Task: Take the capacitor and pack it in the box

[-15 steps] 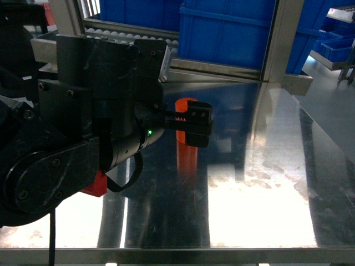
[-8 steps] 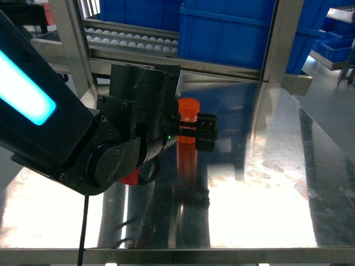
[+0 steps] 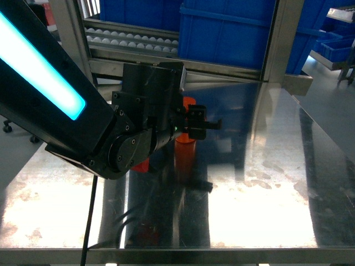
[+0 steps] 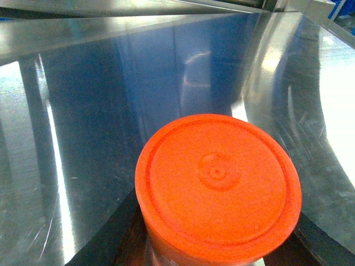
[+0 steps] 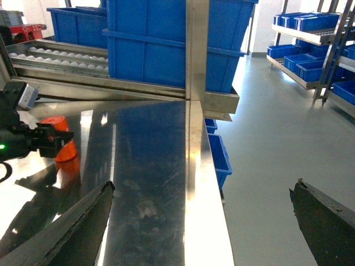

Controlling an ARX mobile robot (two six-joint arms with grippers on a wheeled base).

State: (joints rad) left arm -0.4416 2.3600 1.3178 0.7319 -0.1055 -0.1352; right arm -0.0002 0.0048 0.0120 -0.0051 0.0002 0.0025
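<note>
The capacitor (image 3: 190, 102) is an orange cylinder with a flat round top. It stands out over the shiny steel table (image 3: 266, 166). My left gripper (image 3: 198, 124) is shut on its side, the black fingers clamped across its middle. In the left wrist view the capacitor's top (image 4: 219, 177) fills the space between the two fingers of the left gripper (image 4: 213, 246). From the right wrist view the capacitor (image 5: 60, 145) looks slightly tilted in that grip. My right gripper (image 5: 202, 221) is open and empty, over the table's right edge. The box is out of view.
Big blue bins (image 3: 227, 33) and a roller conveyor (image 3: 133, 39) stand behind the table, with a steel post (image 3: 277, 39) at the back right. Right of the table edge (image 5: 194, 183) the floor drops away. Shelves of blue bins (image 5: 302, 22) stand beyond.
The left arm has moved down and forward, so its lit forearm now crosses the upper left. The gripper with the capacitor has shifted slightly down and away.
</note>
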